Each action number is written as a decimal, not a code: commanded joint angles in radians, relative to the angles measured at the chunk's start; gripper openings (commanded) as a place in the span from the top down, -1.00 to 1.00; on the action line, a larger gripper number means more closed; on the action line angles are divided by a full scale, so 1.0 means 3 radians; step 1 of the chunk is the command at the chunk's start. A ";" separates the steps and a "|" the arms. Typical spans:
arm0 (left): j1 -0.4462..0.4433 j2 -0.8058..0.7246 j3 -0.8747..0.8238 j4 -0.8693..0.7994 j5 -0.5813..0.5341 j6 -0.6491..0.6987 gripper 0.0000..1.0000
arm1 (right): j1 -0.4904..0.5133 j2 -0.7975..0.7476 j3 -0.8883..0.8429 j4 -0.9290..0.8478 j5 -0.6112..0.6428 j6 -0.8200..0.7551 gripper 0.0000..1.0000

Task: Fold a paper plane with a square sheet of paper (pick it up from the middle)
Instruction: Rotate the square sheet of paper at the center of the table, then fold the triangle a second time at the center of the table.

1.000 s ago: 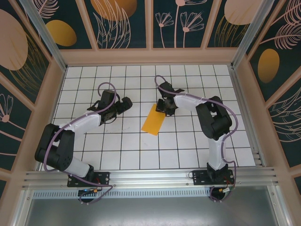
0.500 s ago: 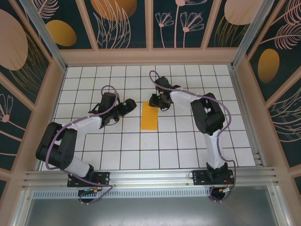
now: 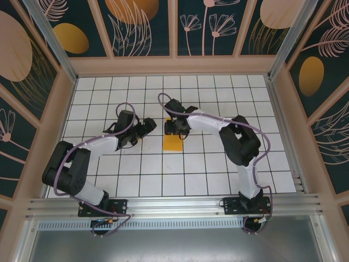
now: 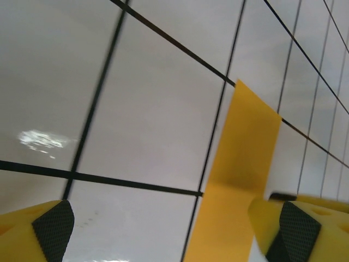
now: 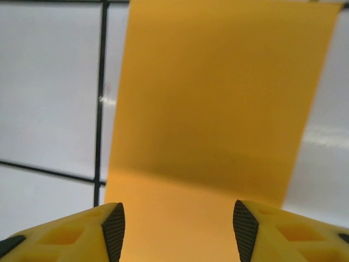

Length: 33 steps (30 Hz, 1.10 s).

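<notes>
- One folded square sheet of paper lies flat under the right gripper, whose jaws are apart above it.
- Beside the right gripper, the left gripper has its jaws wide apart.
- We judge it light, floppy and slippery; pinch at mid-edge.

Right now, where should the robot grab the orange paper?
Probably across its narrow width, coming straight down from above. The orange paper lies flat on the table, so no edge sticks up; the right gripper hangs open right over it.
</notes>
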 commanded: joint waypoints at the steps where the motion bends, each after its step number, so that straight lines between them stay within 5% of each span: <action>1: 0.0087 -0.0152 -0.0044 -0.0150 -0.0263 -0.0084 -0.97 | 0.0118 -0.0096 -0.0054 -0.0211 0.0191 -0.0150 -0.25; 14: 0.0199 -0.0171 -0.0109 -0.0186 -0.0316 -0.0134 -0.97 | 0.0493 0.0047 -0.0063 -0.0377 0.0160 -0.0493 -0.60; 33: 0.0195 -0.0098 -0.0025 -0.0269 -0.0348 -0.0079 -0.97 | 0.0483 0.0278 -0.0167 -0.0449 0.0274 -0.0529 -0.53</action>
